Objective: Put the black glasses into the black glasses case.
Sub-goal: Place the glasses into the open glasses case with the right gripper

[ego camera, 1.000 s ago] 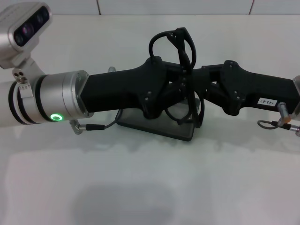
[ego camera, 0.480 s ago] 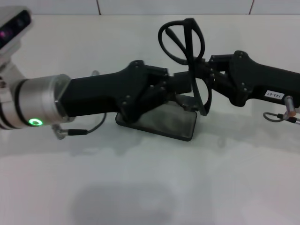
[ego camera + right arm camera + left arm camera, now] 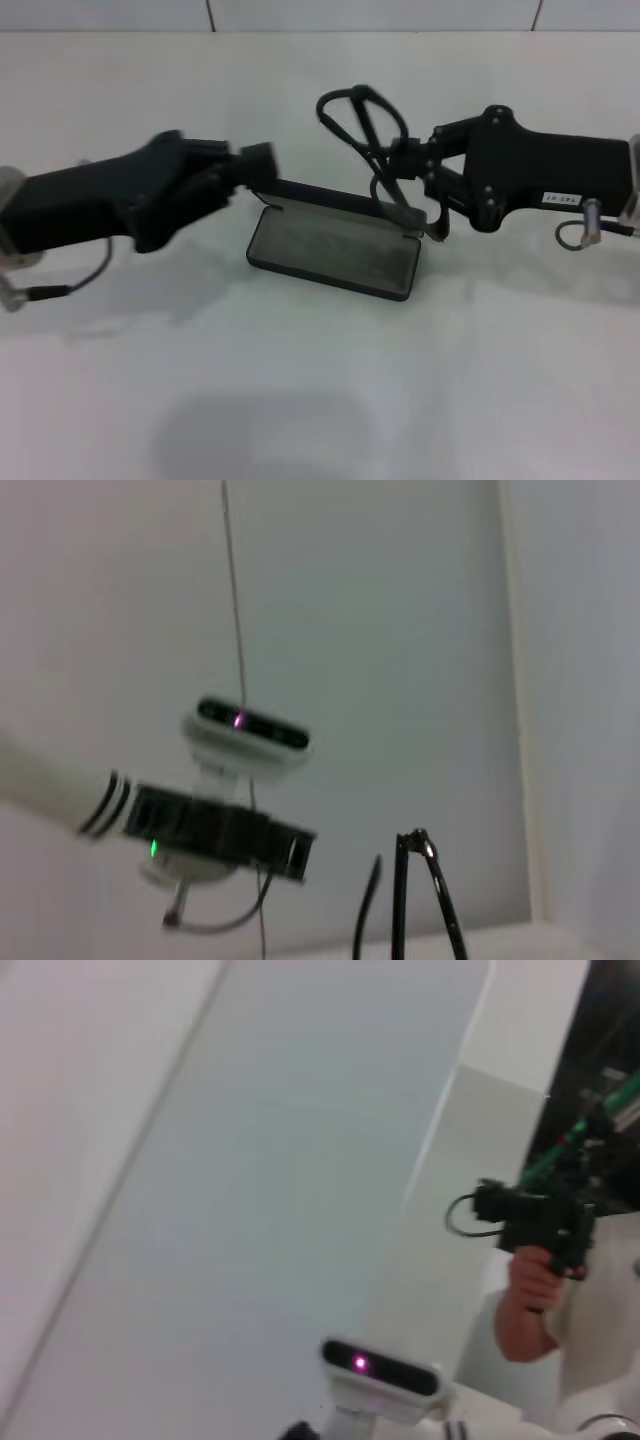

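White, glossy bench (image 3: pixel 320 400), faintly reflective, carrying soft shadows under both arms; tiled wall seams along the far edge. Black glasses case (image 3: pixel 335 250) lying open near the middle of the bench, grey lining up, lid tipped toward the far side. Black glasses (image 3: pixel 372 135) held in the air above the case's right end, clear of the lining, temple arms hanging toward the case. Right hand (image 3: pixel 408 165) pinched on the glasses, reaching in from the right. Left hand (image 3: pixel 250 170) blurred, just left of the case; fingers pressed together. In the wrist views, pale wall and ceiling panels, plus a person (image 3: pixel 545 1300) standing at the room's edge.
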Robot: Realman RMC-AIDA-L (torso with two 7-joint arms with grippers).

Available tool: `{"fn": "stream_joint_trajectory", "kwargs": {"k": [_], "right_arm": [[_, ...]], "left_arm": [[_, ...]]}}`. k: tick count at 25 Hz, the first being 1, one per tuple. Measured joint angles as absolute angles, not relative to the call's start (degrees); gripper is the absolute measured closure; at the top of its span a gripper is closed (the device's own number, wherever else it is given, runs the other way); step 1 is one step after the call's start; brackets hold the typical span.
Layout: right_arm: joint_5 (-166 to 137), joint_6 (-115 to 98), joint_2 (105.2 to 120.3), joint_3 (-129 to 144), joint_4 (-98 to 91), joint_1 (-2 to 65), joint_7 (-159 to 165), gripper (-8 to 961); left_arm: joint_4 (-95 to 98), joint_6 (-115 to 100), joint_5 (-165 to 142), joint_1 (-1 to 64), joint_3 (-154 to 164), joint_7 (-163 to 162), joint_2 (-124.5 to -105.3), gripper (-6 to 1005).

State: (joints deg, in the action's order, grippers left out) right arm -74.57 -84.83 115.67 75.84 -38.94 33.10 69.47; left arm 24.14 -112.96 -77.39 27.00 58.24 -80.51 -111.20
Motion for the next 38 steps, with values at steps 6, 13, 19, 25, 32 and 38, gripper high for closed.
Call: {"fn": "stream_joint_trajectory", "kwargs": {"k": [6,13,19,25,32,38], "right_arm": [[-88.27,-82.25,115.83,76.73,-56.18,30.62,82.02,890],[-100.55,-79.27,115.83,83.49,-71.81,29.23,98.11,890],[-109.33,-76.04,115.90,88.95,-75.06,30.12,108.85,890],[-112.38,-73.85,115.96,91.05,-74.13,31.24,111.86,890],[-114.00,-68.40,116.00,96.08,-72.67,31.85,112.35,890],[-114.37,-60.95,116.09,102.06,-71.47,31.59,112.46,890]], "left_arm": [[27.83,-106.14,-80.38,21.88,56.32,-79.72,-109.23,1001],[30.62,-102.59,-82.24,19.08,55.16,-79.06,-109.28,1001],[31.17,-100.07,-86.29,18.94,52.32,-79.03,-109.49,1001],[31.70,-99.11,-88.56,18.76,50.06,-79.03,-109.70,1001],[31.89,-99.07,-88.88,18.72,49.97,-79.01,-109.83,1001],[31.90,-99.05,-88.98,18.73,49.98,-79.01,-109.87,1001]]}}
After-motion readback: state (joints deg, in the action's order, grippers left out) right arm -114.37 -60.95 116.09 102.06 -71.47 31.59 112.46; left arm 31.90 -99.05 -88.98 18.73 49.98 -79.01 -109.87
